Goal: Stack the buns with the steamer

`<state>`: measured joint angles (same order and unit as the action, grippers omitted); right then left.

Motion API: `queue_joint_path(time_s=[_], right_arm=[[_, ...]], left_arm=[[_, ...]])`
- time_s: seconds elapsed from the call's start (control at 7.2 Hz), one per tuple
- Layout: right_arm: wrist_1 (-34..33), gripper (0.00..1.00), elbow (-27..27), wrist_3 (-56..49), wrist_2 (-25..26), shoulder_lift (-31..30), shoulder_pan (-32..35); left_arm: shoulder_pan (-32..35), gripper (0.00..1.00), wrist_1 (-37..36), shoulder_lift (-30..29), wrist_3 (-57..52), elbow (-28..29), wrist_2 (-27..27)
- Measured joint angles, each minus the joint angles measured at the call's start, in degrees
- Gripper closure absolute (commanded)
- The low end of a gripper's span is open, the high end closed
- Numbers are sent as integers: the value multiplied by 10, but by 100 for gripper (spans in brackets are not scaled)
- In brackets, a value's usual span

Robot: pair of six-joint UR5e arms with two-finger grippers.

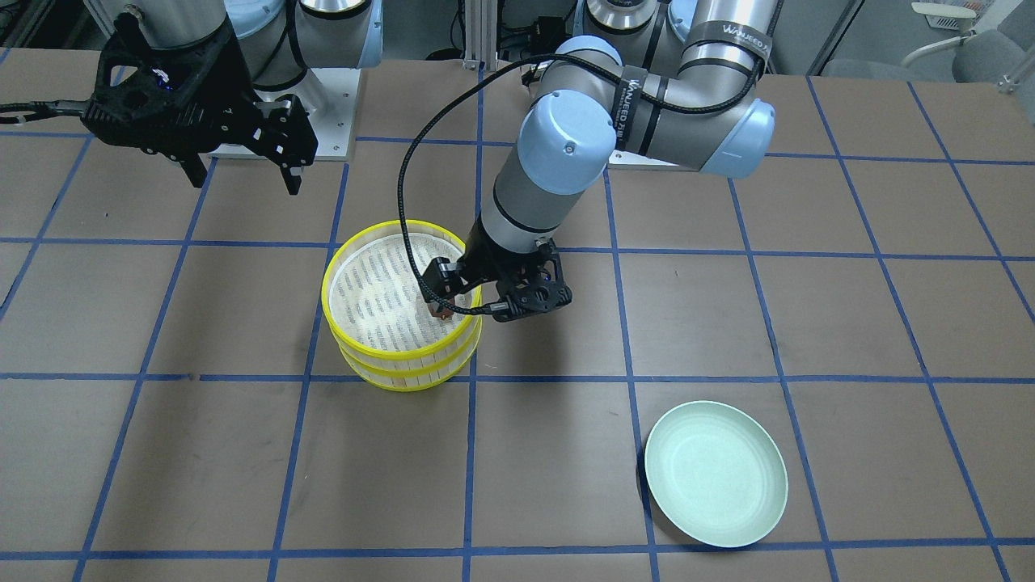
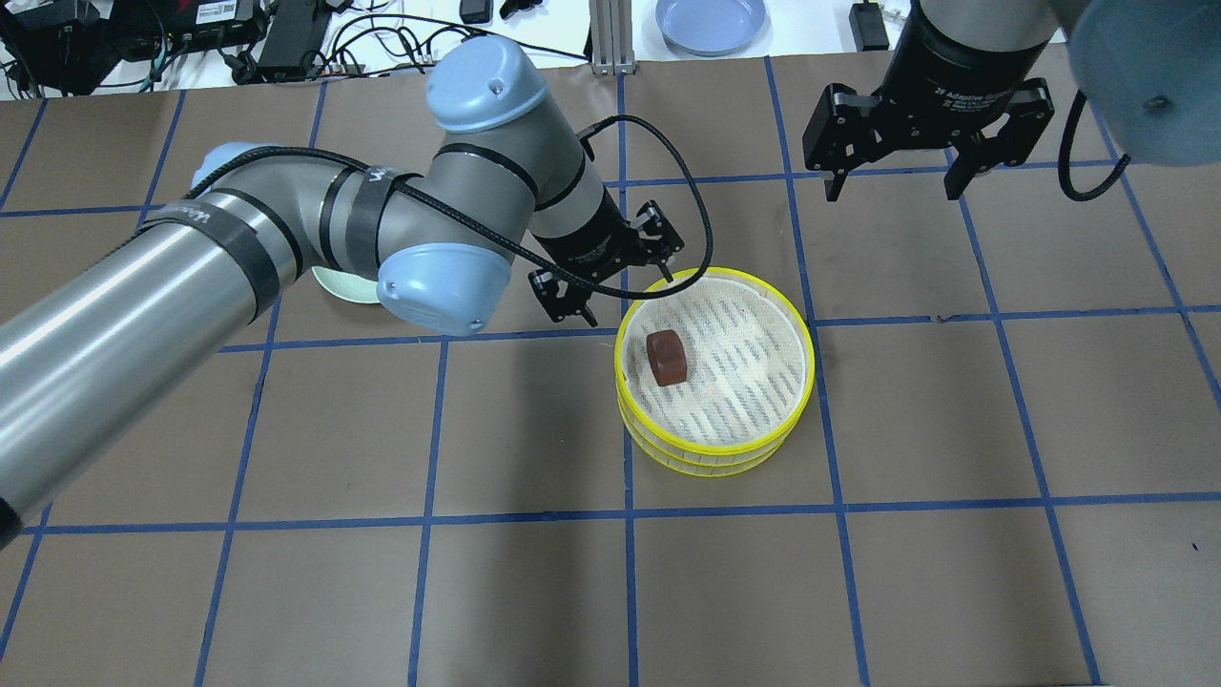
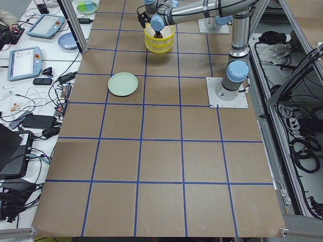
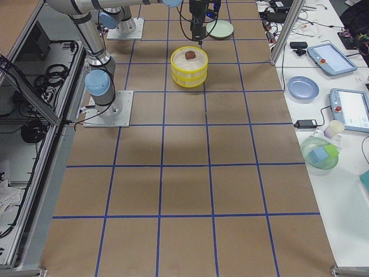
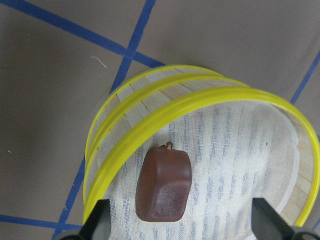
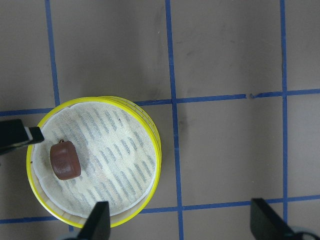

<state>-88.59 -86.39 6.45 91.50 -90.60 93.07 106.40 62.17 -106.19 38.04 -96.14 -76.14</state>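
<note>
Two yellow-rimmed steamer trays [image 2: 807, 374] stand stacked near the table's middle, the top one lined with a white cloth. The dark reddish-brown bun [image 2: 666, 358] lies loose on that cloth near the rim; it also shows in the left wrist view [image 5: 164, 186] and the right wrist view [image 6: 65, 161]. The pale cream bun is hidden. My left gripper [image 2: 610, 277] is open and empty, just above the steamer's rim [image 5: 200, 100], with its fingers wide to either side of the bun. My right gripper [image 2: 892, 181] is open and empty, high above the table and away from the steamer.
An empty pale green plate [image 1: 716, 473] lies on the table on my left side, half hidden under my left arm in the overhead view [image 2: 334, 284]. A blue plate [image 2: 711, 21] sits beyond the table's far edge. Blue tape lines grid the brown tabletop.
</note>
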Motion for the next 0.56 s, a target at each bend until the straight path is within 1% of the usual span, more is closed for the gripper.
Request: queue_joint_path(time_s=[0.14, 0.28, 0.42, 0.56], right_arm=[[0, 0, 0, 0, 0, 0, 0], [0, 0, 0, 0, 0, 0, 0], [0, 0, 0, 0, 0, 0, 0], [1, 0, 0, 0, 0, 0, 0]], left_arm=[[-24, 0, 6, 13, -56, 9, -39], [-51, 0, 19, 27, -107, 14, -65], [-76, 0, 40, 41, -160, 19, -83], [-101, 0, 78, 58, -219, 28, -109]])
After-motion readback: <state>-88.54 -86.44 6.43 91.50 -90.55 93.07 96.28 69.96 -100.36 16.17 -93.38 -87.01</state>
